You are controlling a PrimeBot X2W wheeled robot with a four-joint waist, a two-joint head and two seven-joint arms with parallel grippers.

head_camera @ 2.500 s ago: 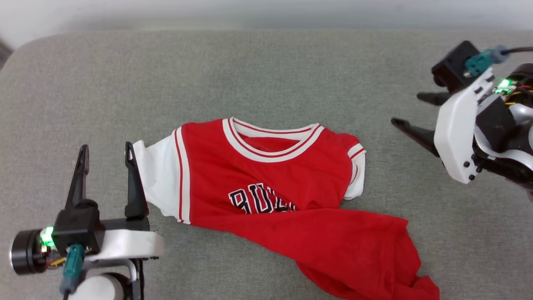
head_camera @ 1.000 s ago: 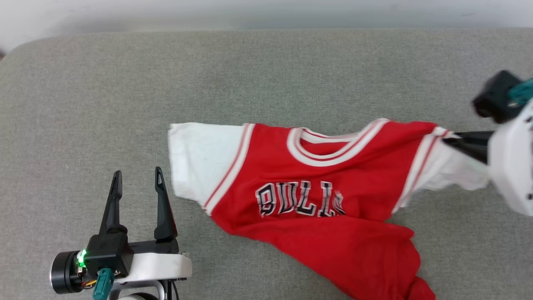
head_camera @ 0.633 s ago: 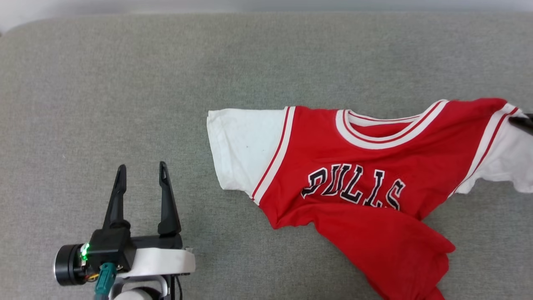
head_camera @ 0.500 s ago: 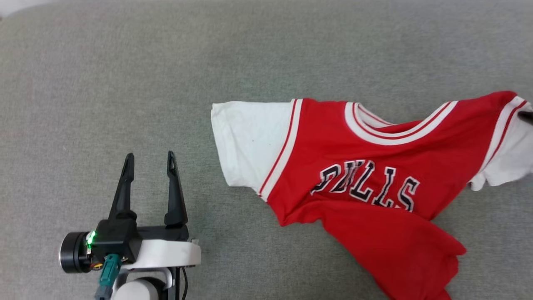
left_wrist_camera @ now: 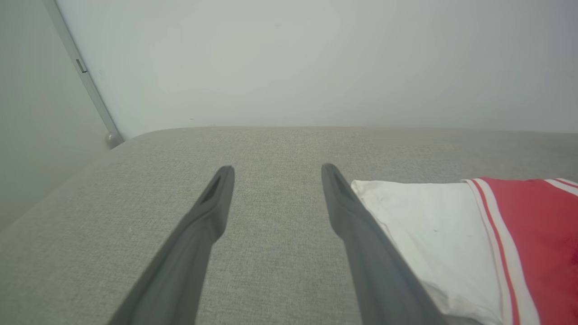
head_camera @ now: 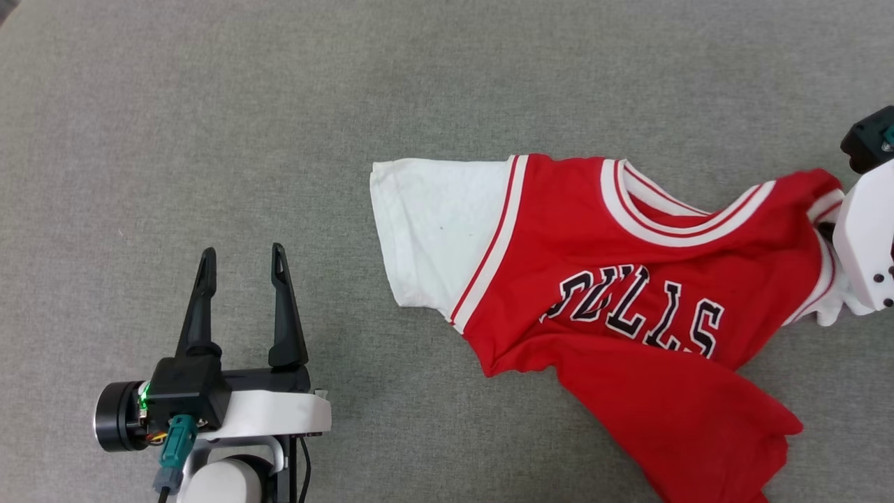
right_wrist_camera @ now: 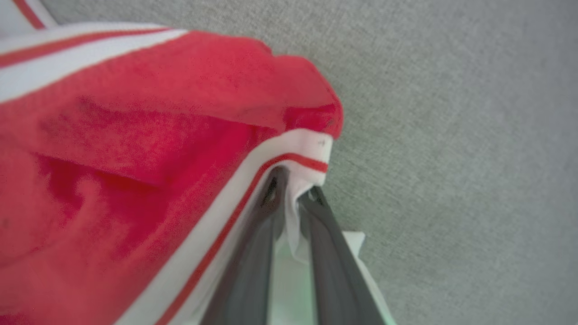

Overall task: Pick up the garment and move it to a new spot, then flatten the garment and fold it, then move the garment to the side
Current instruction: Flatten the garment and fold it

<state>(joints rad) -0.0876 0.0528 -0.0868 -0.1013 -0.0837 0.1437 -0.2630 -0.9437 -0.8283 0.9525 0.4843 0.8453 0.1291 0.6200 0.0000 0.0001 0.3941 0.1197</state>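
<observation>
This is looking like a plain indoor room, more home-like than workshop-like, though the frames are not settling which sort it is. A wide padded surface [head_camera: 209,105], covered in grey woven cloth and rounding off at one corner, is stretching back to a bare pale wall [left_wrist_camera: 316,58], where a slim grey strip [left_wrist_camera: 83,72] is running up at a slant. A red and white shirt [head_camera: 628,230] is lying on the padding.

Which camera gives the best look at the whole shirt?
Head view: the shirt lies nearly whole there, lettering readable. Left wrist view catches one white sleeve; right wrist view, a blurred close-up of the other sleeve's seam at the right end effector.
</observation>
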